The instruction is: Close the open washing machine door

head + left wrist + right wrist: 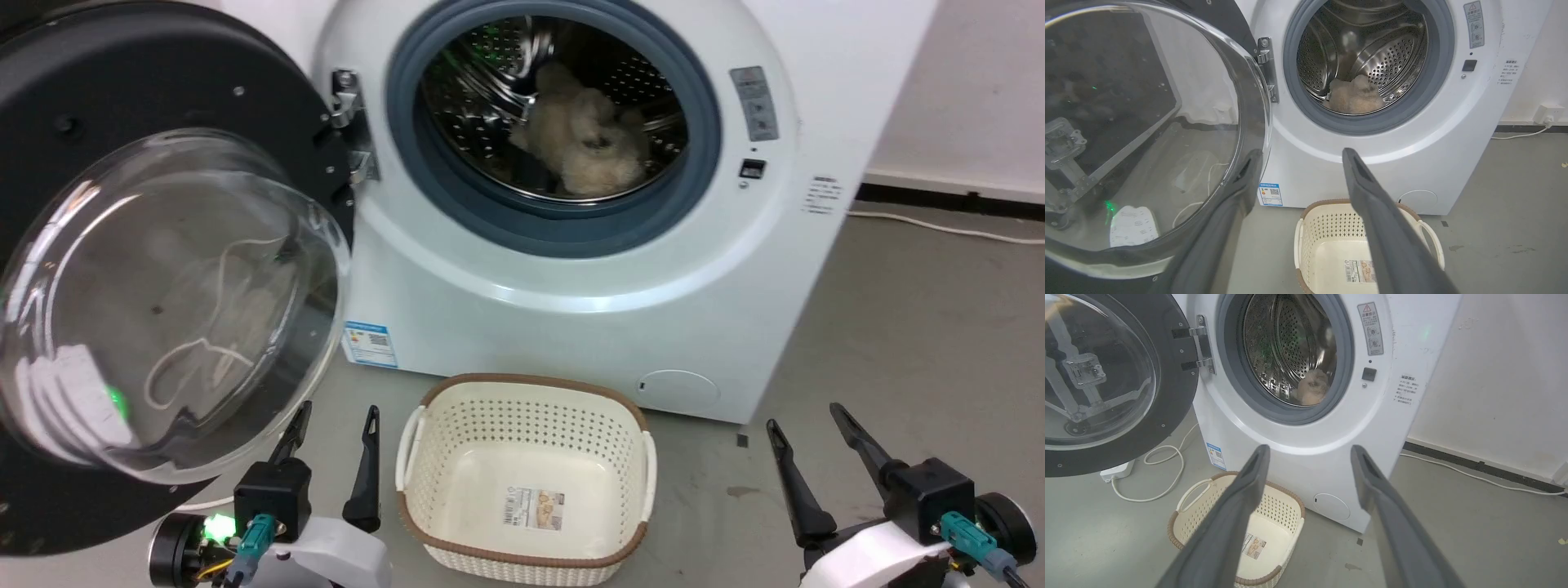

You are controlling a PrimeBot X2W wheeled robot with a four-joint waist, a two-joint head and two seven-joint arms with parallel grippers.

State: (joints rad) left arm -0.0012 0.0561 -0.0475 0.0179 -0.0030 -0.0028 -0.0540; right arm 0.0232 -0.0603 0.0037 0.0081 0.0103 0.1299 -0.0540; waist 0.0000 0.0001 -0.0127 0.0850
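Head view: at seven o'clock the left gripper (339, 408) and at five o'clock the right gripper (804, 415) both hang spread and empty. At nine, the washing machine door (163, 286) stands swung wide; at twelve, the washing machine (571, 302) gapes. Closing looks not yet begun.

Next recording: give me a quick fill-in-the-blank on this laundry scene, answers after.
The washing machine door stands ____.
The fluffy beige item lies inside the steel ____.
The left gripper and right gripper both hold ____.
The cream basket sits on the ____.
Answers: open; drum; nothing; floor.
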